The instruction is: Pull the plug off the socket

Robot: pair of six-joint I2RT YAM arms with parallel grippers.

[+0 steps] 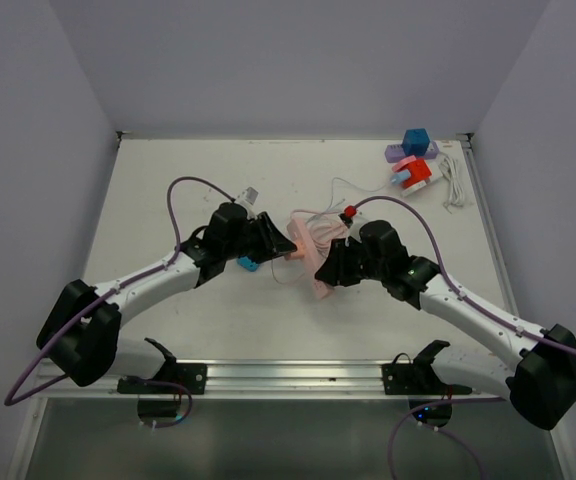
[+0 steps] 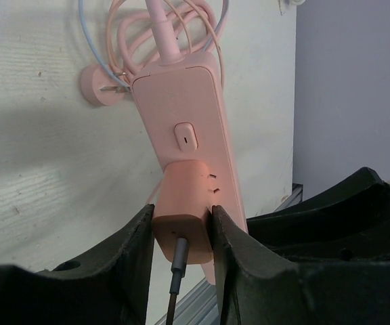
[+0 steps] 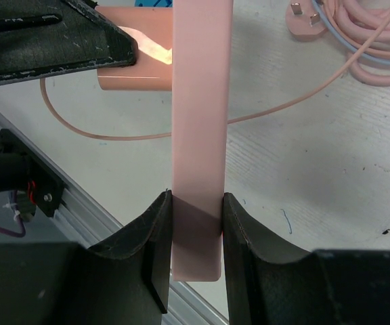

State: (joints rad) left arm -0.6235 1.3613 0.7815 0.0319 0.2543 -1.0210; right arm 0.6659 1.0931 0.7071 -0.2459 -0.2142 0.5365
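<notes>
The left gripper [image 2: 183,233] has its 2 fingers closed flat on the sides of the pink plug [image 2: 187,193]. The plug is seated in the pink socket strip [image 2: 181,101], which extends toward 12 o'clock. The right gripper [image 3: 196,223] clamps the strip's near end edge-on. Coiled cable [image 2: 147,27] lies beyond at 12 o'clock on the table [image 1: 168,190].

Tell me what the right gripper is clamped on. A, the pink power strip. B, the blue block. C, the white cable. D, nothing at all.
A: the right wrist view shows the right gripper clamped on both sides of the pink power strip, while the left gripper pinches the plug seated in it.
</notes>
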